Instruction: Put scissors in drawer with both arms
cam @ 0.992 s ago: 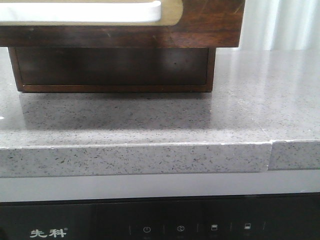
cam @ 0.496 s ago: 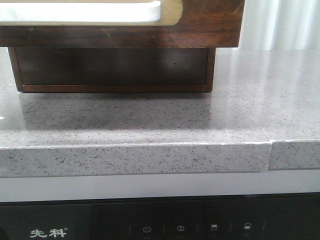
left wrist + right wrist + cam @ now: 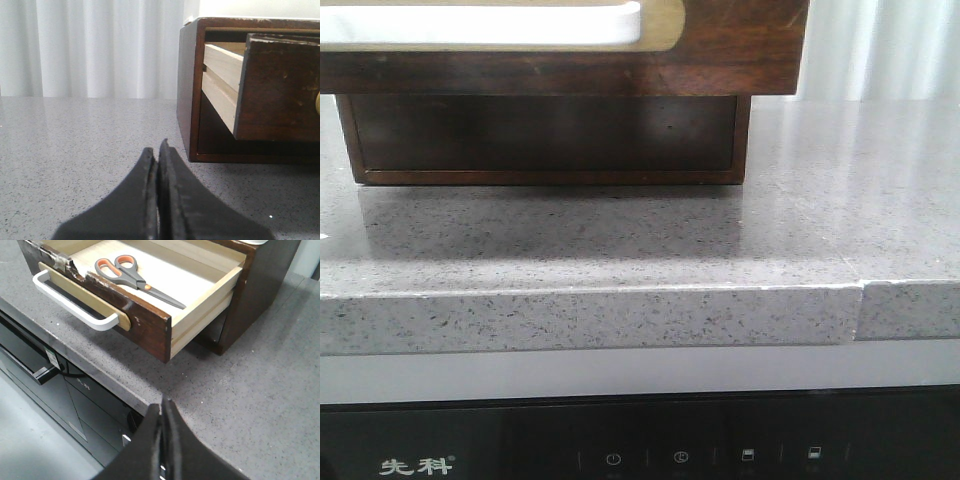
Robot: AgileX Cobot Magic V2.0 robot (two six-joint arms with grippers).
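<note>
The scissors, grey handles with orange-lined loops and dark blades, lie flat inside the drawer, which stands pulled out of its dark wooden cabinet. The drawer front carries a white handle on a beige rim. My right gripper is shut and empty, above the counter edge, in front of the drawer's corner. My left gripper is shut and empty, low over the counter beside the cabinet, with the pulled-out drawer seen from the side. In the front view the drawer front fills the top edge; neither gripper shows there.
The grey speckled countertop has a seam near its right front edge. Below the counter is a dark appliance panel with buttons. White curtains hang behind the counter.
</note>
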